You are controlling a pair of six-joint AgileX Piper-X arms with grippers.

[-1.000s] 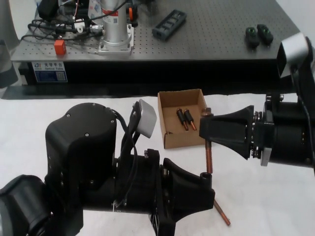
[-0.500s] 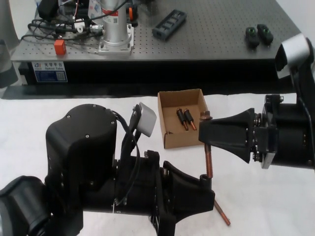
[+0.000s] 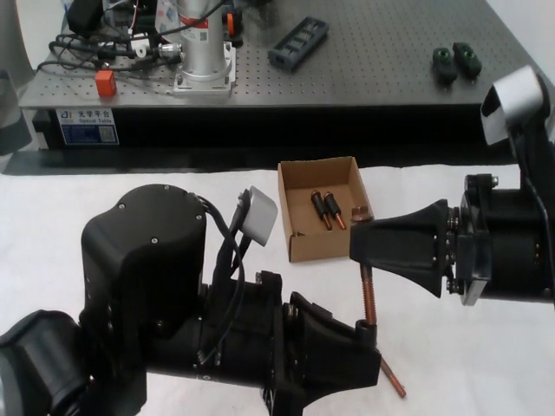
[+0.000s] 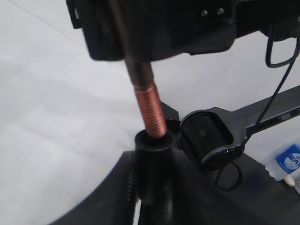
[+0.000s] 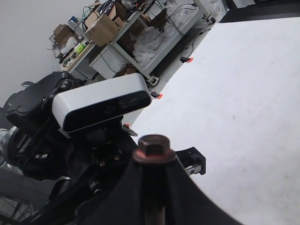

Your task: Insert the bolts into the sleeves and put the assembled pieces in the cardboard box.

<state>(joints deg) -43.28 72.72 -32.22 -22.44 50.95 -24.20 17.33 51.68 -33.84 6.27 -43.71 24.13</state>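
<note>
The right gripper (image 3: 359, 242), shut tight on the bolt (image 3: 368, 290), has come down a little. The bolt's tip now sits in the sleeve (image 4: 152, 146). The left gripper (image 3: 367, 340) pinches the sleeve near the cardboard box (image 3: 303, 247). The bolt likely needs more pushing.

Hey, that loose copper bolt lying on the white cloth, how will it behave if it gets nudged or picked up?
The loose bolt looks like a copper-coloured metal rod, so it is probably stiff and fairly heavy for its size. Lying flat, it may roll when nudged, though the white cloth should slow it.
</note>
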